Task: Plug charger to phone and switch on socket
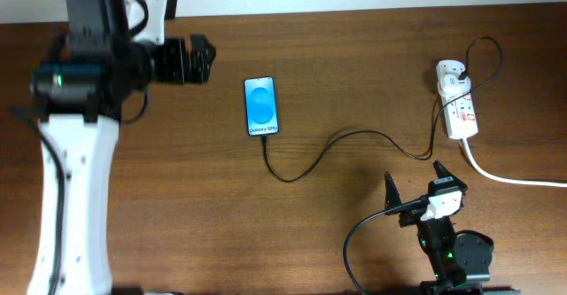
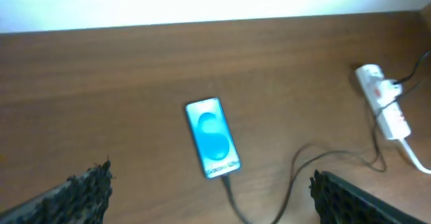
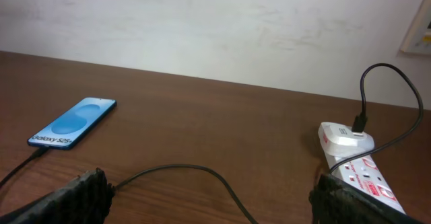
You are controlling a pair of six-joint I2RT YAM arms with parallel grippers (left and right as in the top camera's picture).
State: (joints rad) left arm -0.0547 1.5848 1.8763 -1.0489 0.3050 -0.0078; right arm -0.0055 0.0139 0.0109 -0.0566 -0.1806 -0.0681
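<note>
The phone [image 1: 260, 105] lies flat mid-table with its blue screen lit; it also shows in the left wrist view [image 2: 213, 137] and the right wrist view [image 3: 72, 122]. The thin black charger cable [image 1: 341, 142] runs from the phone's near end across the table to a white adapter in the socket [image 1: 458, 102], a white power strip at the far right [image 3: 360, 172]. My left gripper [image 1: 197, 60] is open and empty, raised left of the phone. My right gripper [image 1: 414, 187] is open and empty, near the table's front, below the cable.
The socket's thick white cord [image 1: 514, 178] trails off the right edge of the brown wooden table [image 1: 177, 197]. A white wall stands behind the table's far edge.
</note>
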